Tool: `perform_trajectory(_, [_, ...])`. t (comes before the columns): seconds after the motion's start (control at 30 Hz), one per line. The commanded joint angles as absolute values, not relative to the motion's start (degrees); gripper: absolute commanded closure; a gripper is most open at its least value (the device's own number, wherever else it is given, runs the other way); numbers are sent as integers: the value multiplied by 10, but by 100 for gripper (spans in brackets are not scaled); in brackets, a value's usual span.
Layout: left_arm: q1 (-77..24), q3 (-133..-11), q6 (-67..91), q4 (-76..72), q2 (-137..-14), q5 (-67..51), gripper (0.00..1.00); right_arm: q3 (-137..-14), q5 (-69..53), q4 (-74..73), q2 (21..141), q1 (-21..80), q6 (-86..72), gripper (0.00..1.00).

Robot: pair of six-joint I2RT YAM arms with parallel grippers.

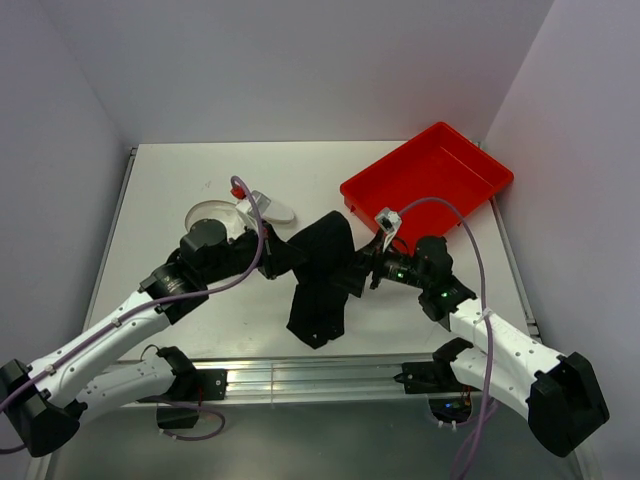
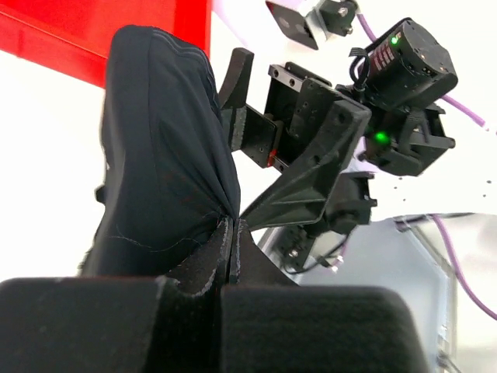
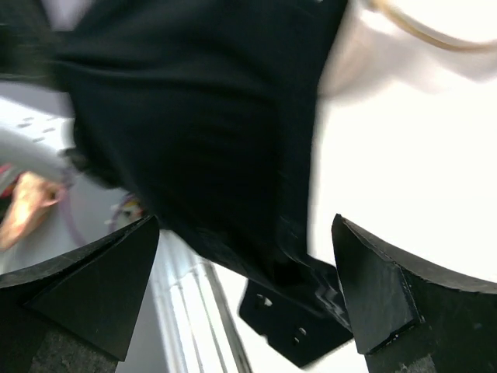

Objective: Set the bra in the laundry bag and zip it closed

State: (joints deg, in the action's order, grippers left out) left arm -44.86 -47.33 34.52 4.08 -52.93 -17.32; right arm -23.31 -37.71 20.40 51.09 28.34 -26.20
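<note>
The bra (image 1: 322, 275), a black one, is held over the middle of the bench (image 1: 180, 170), between the two arms. A fold of its fabric is pinched in the left jaws, which are clenched tight on the cloth at the bottom of the left wrist view, where the bra (image 2: 159, 155) is seen rising as a dark rounded shape. From that grip the garment is draped toward the near edge of the bench; whether its lower end rests on the surface cannot be told. The right jaws are spread wide and grasp nothing. They are turned toward the bra from the right, and in the right wrist view the dark fabric (image 3: 194, 101) is seen just ahead of the two parted fingers (image 3: 101, 287). Whether a finger touches the cloth cannot be told. The laundry bag (image 1: 208, 213), round, white and translucent, is seen on the bench to the far left of the bra, partly hidden behind the left arm (image 1: 120, 320). A red tray (image 1: 430, 180) is set at the far right corner of the bench, apart from the bra.
</note>
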Motion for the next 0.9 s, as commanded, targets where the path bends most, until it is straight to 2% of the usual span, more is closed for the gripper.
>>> perform_trajectory(0.0, [-430, -501, 364, 7, -526, -239, 100, -226, -470, 323, 512, 281, -289, 0])
perform_trajectory(0.13, [-401, -508, 376, 5, -530, -262, 100, -225, -547, 388, 529, 283, -340, 7])
perform_trajectory(0.2, [-392, -511, 381, 6, -533, -268, 100, -216, -548, 397, 527, 284, -356, 22])
perform_trajectory(0.23, [-385, -511, 383, 6, -538, -270, 100, -212, -541, 400, 524, 284, -361, 38])
perform_trajectory(0.3, [-382, -512, 385, 6, -544, -269, 100, -191, -507, 443, 505, 284, -399, 61])
perform_trajectory(0.33, [-381, -514, 382, 12, -551, -265, 100, -184, -501, 468, 500, 285, -420, 79])
perform_trajectory(0.4, [-381, -521, 379, 31, -560, -234, 100, -183, -497, 516, 491, 285, -482, 91])
perform_trajectory(0.43, [-382, -529, 372, 53, -567, -223, 89, -185, -480, 517, 482, 285, -499, 100])
perform_trajectory(0.5, [-381, -536, 363, 72, -568, -201, 67, -206, -460, 486, 470, 286, -533, 100])
perform_trajectory(0.53, [-381, -538, 355, 79, -561, -193, 44, -214, -443, 470, 465, 286, -537, 100])
perform_trajectory(0.63, [-381, -518, 349, 84, -528, -168, 22, -245, -397, 392, 431, 286, -547, 100])
perform_trajectory(0.7, [-382, -489, 349, 77, -507, -160, 19, -264, -386, 364, 425, 286, -557, 100])
perform_trajectory(0.87, [-382, -418, 365, 22, -433, -191, 18, -287, -358, 344, 422, 286, -597, 100])
